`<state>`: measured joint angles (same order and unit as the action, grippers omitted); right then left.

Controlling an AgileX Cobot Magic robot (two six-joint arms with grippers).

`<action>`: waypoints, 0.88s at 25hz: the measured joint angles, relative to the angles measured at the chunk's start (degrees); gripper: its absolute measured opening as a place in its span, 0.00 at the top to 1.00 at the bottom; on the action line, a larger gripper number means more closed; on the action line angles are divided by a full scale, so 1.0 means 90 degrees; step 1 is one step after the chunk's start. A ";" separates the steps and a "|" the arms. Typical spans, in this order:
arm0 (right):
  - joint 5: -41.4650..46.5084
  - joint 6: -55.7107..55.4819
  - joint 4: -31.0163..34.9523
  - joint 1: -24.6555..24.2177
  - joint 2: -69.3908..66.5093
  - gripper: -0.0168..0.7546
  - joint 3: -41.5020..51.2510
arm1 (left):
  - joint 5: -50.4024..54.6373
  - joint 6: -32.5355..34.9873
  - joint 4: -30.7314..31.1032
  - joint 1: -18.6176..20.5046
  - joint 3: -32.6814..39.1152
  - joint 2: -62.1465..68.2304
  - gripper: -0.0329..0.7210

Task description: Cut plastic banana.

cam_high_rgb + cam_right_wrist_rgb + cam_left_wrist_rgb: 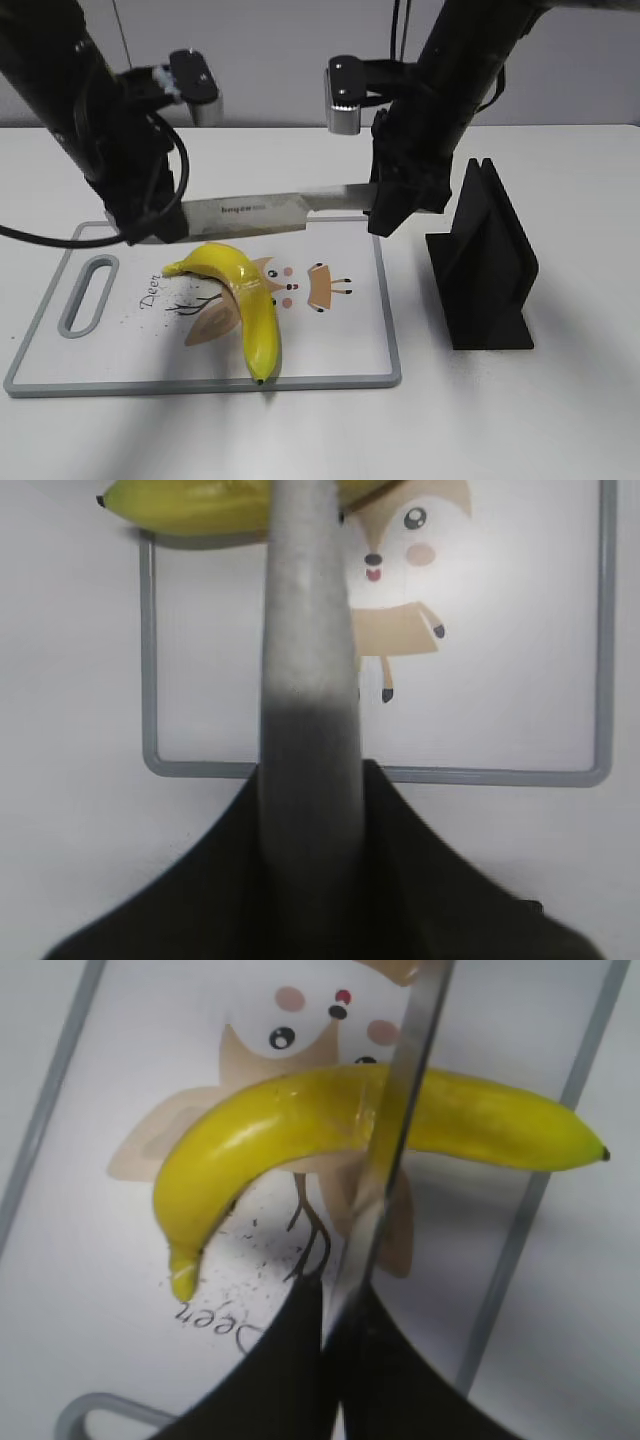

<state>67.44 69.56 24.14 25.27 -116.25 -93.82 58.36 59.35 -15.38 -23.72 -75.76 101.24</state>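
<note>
The plastic banana (247,298) lies whole on the white cutting board (392,330), stem to the left, dark tip toward the front edge. A knife (262,208) hangs level above it, held at both ends. My left gripper (165,225) is shut on the blade's tip end; in the left wrist view the blade (395,1130) crosses over the banana (250,1135) ahead of the jaws (335,1310). My right gripper (385,205) is shut on the knife's handle end; in the right wrist view the knife (305,630) runs from the jaws (310,790) toward the banana (190,510).
A black knife stand (487,262) stands on the table right of the board. The board has a grey rim (400,775), a handle slot (87,295) at its left end and a printed cartoon deer (320,285).
</note>
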 joint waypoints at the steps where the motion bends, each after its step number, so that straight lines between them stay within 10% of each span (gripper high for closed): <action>1: 0.0000 0.0000 -0.0021 0.0000 -0.0122 0.73 0.0000 | -0.0258 0.0013 -0.0056 0.0000 0.0216 0.0060 0.93; 22: -0.0372 -0.0411 -0.0413 0.0048 -0.1131 0.70 -0.0061 | -0.1453 0.0055 -0.0199 -0.0006 0.0942 0.1043 0.93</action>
<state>64.10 65.86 20.42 25.70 -126.43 -94.36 45.29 59.85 -17.17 -23.77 -67.28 110.63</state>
